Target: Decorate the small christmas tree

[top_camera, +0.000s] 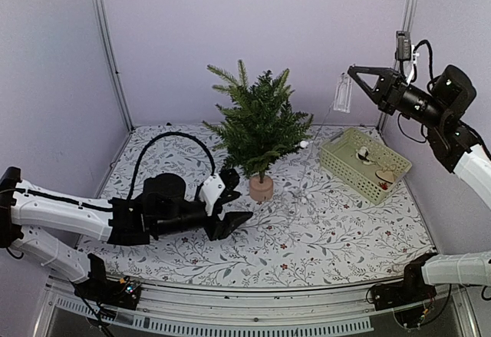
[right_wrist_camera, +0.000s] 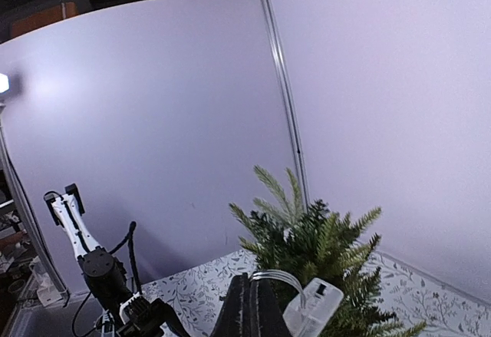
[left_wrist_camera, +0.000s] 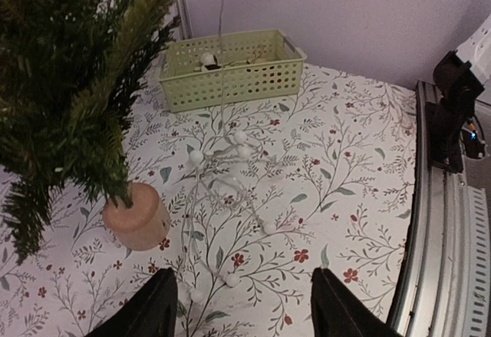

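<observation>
Small christmas tree (top_camera: pixel 257 130) stands upright approx. mid-table on its tan base (top_camera: pixel 261 189), on the floral tablecloth (top_camera: pixel 337 237); dark green branches spread to all sides.

Left gripper (top_camera: pixel 232 199) is held well above the cloth, just left of the base & pointing at it; fingers wide apart w/ nothing between them. In the left wrist view the two black fingertips (left_wrist_camera: pixel 153 314) frame cloth with part of the light string on it, w/ the base ahead & to the left; not touching it.

Right gripper (top_camera: pixel 353 71) is raised high at the right, well above the table, pointing left toward the tree; fingers pinched together on the light string (top_camera: pixel 303 195) at its battery-box end. The clear battery box (top_camera: pixel 342 93) hangs just beside the fingertips; the right wrist view shows a white wire loop coming out of the closed fingers into the box; exact pinch spot can't be told.

From the box the thin wire drops to the table; the small white bulbs lie in a loose tangle on the cloth, right of the base, btwn tree & basket.

Pale green basket (top_camera: pixel 337 164) sits right of the tree, near the back-right corner; a few small ornaments inside, too small to identify.
</observation>
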`<state>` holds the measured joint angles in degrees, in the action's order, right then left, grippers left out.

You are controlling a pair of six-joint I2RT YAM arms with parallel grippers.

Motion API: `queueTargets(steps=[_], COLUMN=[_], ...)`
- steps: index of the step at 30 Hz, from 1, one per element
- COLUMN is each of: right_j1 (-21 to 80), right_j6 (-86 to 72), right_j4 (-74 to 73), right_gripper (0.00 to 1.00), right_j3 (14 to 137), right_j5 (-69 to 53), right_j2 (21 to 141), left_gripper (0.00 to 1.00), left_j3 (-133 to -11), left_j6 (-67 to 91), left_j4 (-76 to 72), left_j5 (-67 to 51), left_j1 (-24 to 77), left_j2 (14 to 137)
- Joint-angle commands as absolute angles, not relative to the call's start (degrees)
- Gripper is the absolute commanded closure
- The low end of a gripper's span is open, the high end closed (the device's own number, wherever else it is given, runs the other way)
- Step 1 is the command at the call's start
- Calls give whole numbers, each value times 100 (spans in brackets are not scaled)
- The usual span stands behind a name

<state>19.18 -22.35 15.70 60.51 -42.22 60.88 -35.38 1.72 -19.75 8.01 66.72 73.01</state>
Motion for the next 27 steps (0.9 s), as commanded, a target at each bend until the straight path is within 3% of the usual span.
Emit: queueTargets(steps=[1,9,13,17,24,27], right_j1=[2138,2937,3484,3990,4774,4921], right_j6=[-1920,-1532,-918,-548,193,322], right_j4=[1582,1053,397,44,-591,-657], right_gripper=[100,100,100,100,100,100], right_j3=[6660,7643,8190,8559,9291,9544], right_j5=[-4739,-5120,-4981,-4907,-4849,-4886], right_j2=[5968,6389,6746,7137,7923,8190], left_gripper=[39,35,23,22,25,37], left_j3=[-4139,-5545,-6048,-6367,-6640,-6602], left_j6=[-288,-425,-321,-261,-26,-18], left_j4=[-2461,-2682,-2571,-2160,-1669,-1632], left_j5=[1001,1070,973,552,788,891], left_j1=[7030,7163,7198,7203,7207,7207], left_j2=[7467,8100,8110,7909,7687,7564])
